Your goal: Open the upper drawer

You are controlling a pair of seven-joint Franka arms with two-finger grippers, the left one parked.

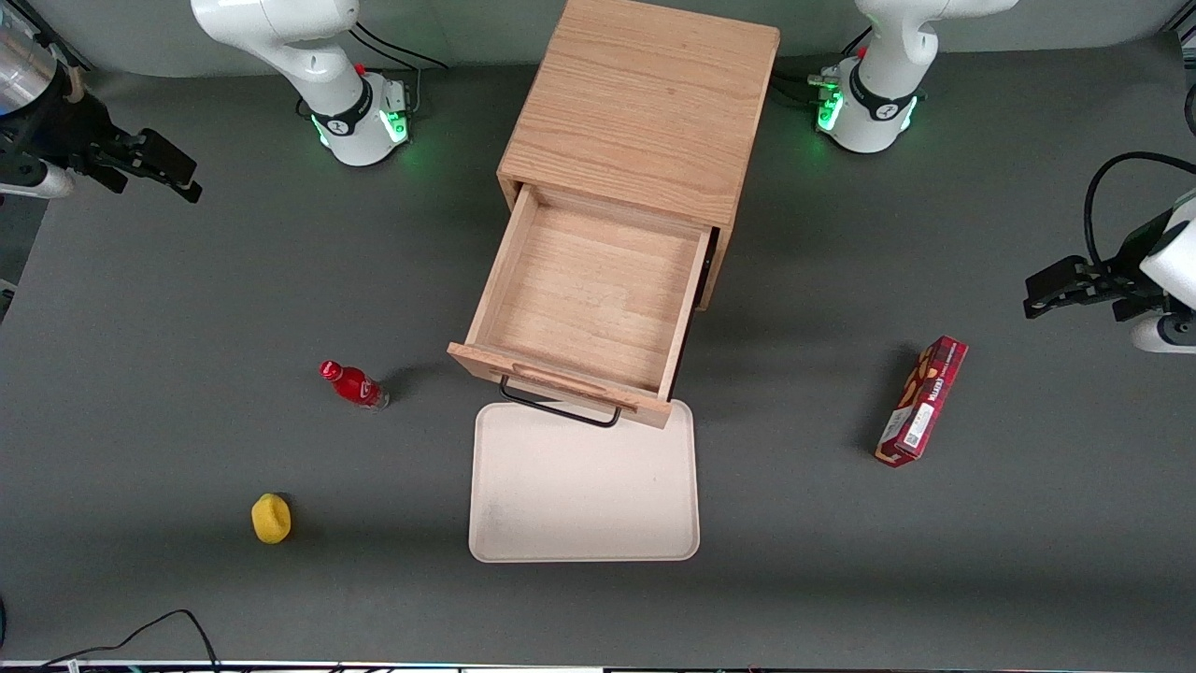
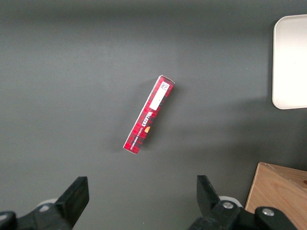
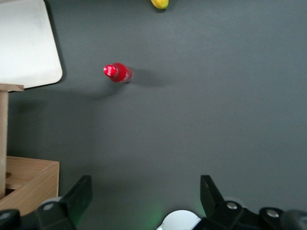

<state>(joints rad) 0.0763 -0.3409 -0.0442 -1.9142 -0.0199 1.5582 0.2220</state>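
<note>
1. Nearest the front camera: cream tray (image 1: 584, 481) flat on the surface (image 1: 934, 561), with a yellow fruit (image 1: 271, 518) toward the working arm's end.
2. Farther in: upper drawer (image 1: 589, 299) pulled well out of the cabinet (image 1: 645, 103), box empty, black wire handle (image 1: 561, 404) overhanging the tray's edge. Long axis of travel pointing at the front camera. Red bottle (image 1: 353, 384) beside it.
3. Farthest: gripper (image 1: 154, 161) wide open, holding nothing, hovering well apart from the handle, at the working arm's end. Judged done; no further pull needed.
</note>
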